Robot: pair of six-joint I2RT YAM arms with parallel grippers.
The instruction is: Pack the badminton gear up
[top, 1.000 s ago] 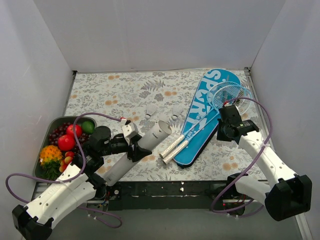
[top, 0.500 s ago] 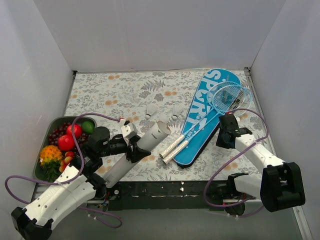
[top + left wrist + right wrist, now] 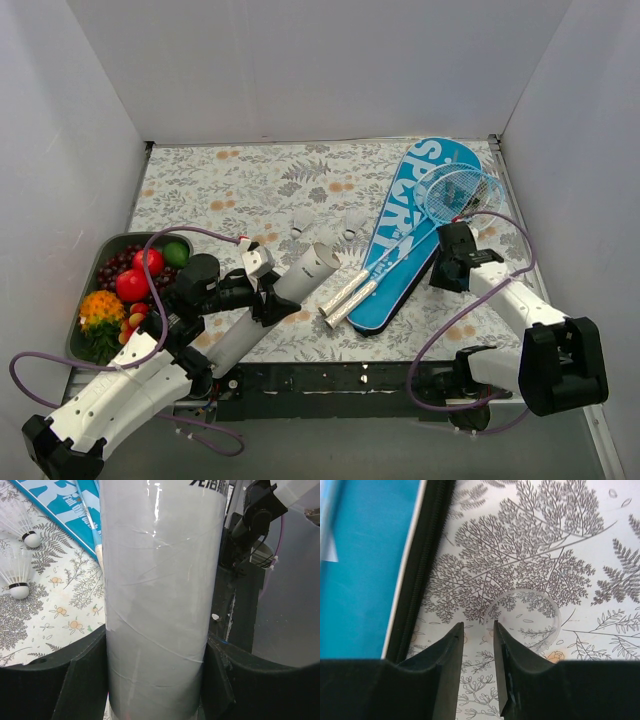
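Note:
My left gripper is shut on the white cardboard tube, held slanted with its open end towards the rackets. In the left wrist view the tube fills the space between the jaws. Two light-blue rackets lie on the blue "SPORT" cover, silvery handles sticking out. Two shuttlecocks lie on the cloth. My right gripper is low beside the cover's right edge, slightly open, one tip over the rim of a clear round lid.
A dark tray of fruit stands at the left. The cover's black zip edge runs close to my right gripper's left finger. White walls close in the flowered cloth. The table's black front edge lies below the tube.
My right gripper has moved lower, almost straight down beside the cover. The left arm and tube have barely moved.

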